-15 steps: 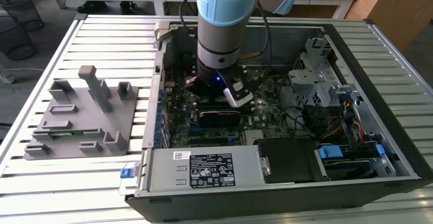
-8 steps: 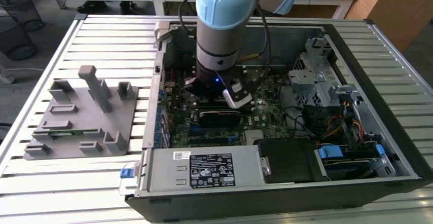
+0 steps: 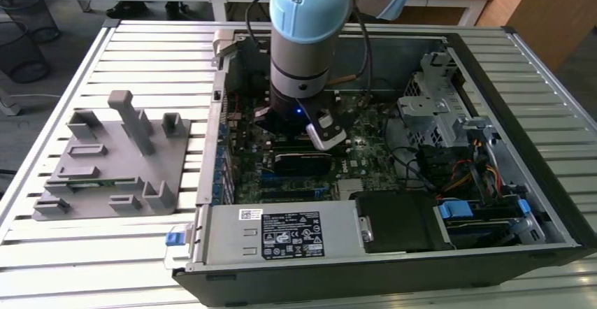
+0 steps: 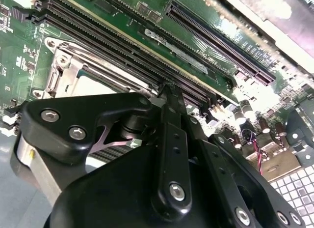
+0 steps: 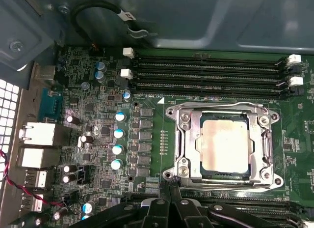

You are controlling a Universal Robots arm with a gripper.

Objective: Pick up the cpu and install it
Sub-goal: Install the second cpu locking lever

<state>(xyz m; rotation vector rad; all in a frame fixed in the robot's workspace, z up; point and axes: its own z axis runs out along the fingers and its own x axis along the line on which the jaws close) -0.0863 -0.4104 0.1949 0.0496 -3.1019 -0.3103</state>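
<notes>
Exterior view: robot arm (image 3: 303,43) at the centre of the frame, pointing straight down into an open computer case (image 3: 522,113) lying on a slatted table (image 3: 140,43). Grey moulded fixture tray (image 3: 112,162) on the table at the exterior view's left, well apart from the case. Motherboard (image 3: 373,124) exposed on the case floor beneath the wrist.

First wrist view: the cpu (image 5: 224,143), silver lid with a pale rim, lying flat inside the socket (image 5: 186,139), enclosed on all sides by the socket's metal frame. Four long memory slots (image 5: 206,71) running parallel just beside the socket, between it and the case wall. Row of small round capacitors (image 5: 117,134) near the socket's other side. Gripper (image 5: 171,196) just beside the socket frame, apart from the cpu, not touching it.

Second wrist view: gripper (image 4: 169,90) seen from behind its black linkage, jaws drawn close together into a narrow stance, nothing visible between them. Tips poised over the memory slots beside the socket.
</notes>
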